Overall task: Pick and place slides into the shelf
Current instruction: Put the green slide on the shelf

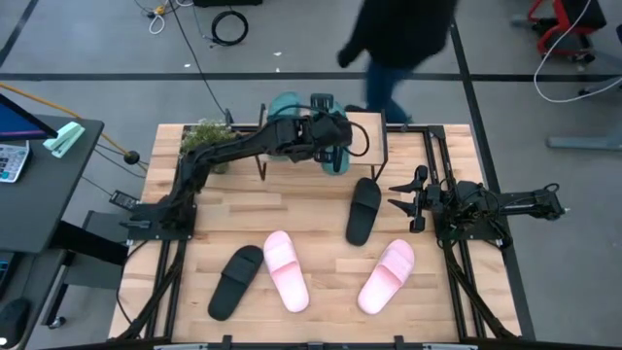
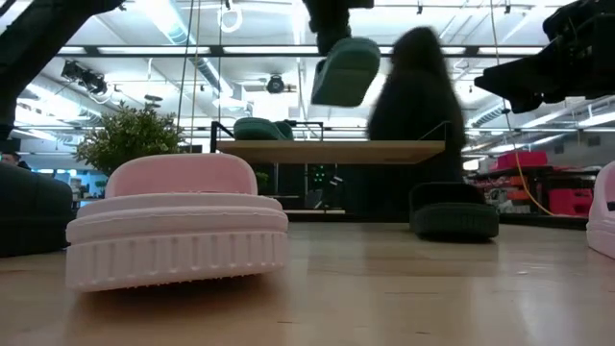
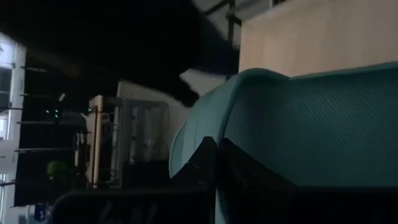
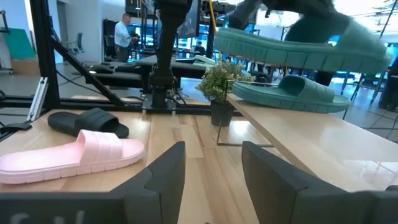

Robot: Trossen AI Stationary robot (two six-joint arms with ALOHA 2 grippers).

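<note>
My left gripper (image 1: 328,131) reaches over the shelf (image 2: 327,151) at the table's far edge, shut on a teal slide (image 2: 346,67) that it carries above the top board (image 4: 323,137). The second teal slide (image 4: 292,93) lies sole-down on that board. Two black slides (image 1: 363,209) (image 1: 236,280) and two pink slides (image 1: 287,270) (image 1: 387,275) lie sole-down on the table. My right gripper (image 1: 408,199) waits open near the table's right side, pointing left, and touches nothing. My left gripper comes from above at the middle of the teal slide, at its strap (image 3: 211,112); the dark fingers (image 3: 208,168) hide the exact hold. The slide is lifted clear of the shelf and hangs below the gripper, tilted in the low view (image 2: 346,67).
A potted plant (image 1: 204,141) stands at the shelf's left end. A person (image 1: 398,39) walks just beyond the table's far edge. The black slide near the table's right side lies just left of my right gripper. Bare board shows between the shelf and the slides nearer the front.
</note>
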